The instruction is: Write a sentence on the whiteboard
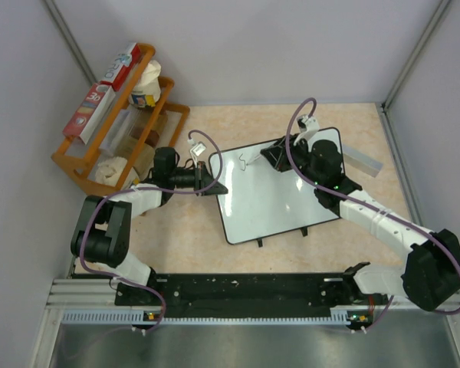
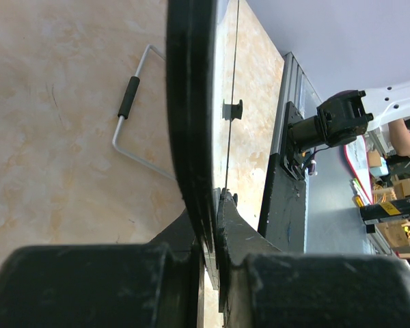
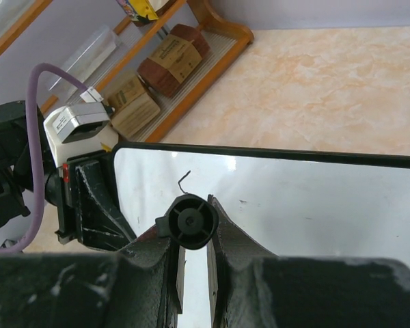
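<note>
The whiteboard stands at a slant on the table, glossy white with a thin black rim. My left gripper is shut on its left edge; in the left wrist view the rim runs edge-on between the clamped fingers of that gripper. My right gripper hovers over the board's far part, shut on a black marker seen end-on. The marker's tip is hidden below its body. One short dark stroke is the only writing on the board; it also shows from above as a small mark.
A wooden rack with boxes and rolls stands at the back left. A small grey flat bar lies right of the board. A wire handle with a black grip is behind the board. Two black clips stick out from its near edge.
</note>
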Robot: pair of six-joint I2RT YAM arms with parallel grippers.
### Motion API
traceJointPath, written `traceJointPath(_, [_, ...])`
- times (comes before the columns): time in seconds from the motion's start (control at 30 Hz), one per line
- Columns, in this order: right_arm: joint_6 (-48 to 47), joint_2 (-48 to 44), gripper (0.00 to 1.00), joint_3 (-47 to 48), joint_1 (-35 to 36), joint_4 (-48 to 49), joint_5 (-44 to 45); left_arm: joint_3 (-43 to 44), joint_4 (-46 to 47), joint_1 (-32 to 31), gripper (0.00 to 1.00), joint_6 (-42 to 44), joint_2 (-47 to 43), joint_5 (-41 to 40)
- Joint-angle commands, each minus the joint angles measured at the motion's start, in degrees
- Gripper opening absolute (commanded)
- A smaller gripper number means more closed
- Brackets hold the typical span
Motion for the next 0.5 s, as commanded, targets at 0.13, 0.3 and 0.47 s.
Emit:
traceJointPath(0.13, [1.2,-0.4,0.0,2.0,-0.5,5.7,-0.1,-1.7,-4.1,-2.4,0.0,14.5,2.8,-8.9])
traceJointPath(0.3, [1.2,0.1,0.0,2.5,-0.5,5.1,0.6,-1.6,-4.2,-2.4,0.0,14.6,2.8,-8.9])
traceJointPath(0.47, [0.9,0.7,0.0,2.2,-0.5,4.6,1.5,-1.6,-4.2,-2.5,0.0,14.6,2.8,-8.9])
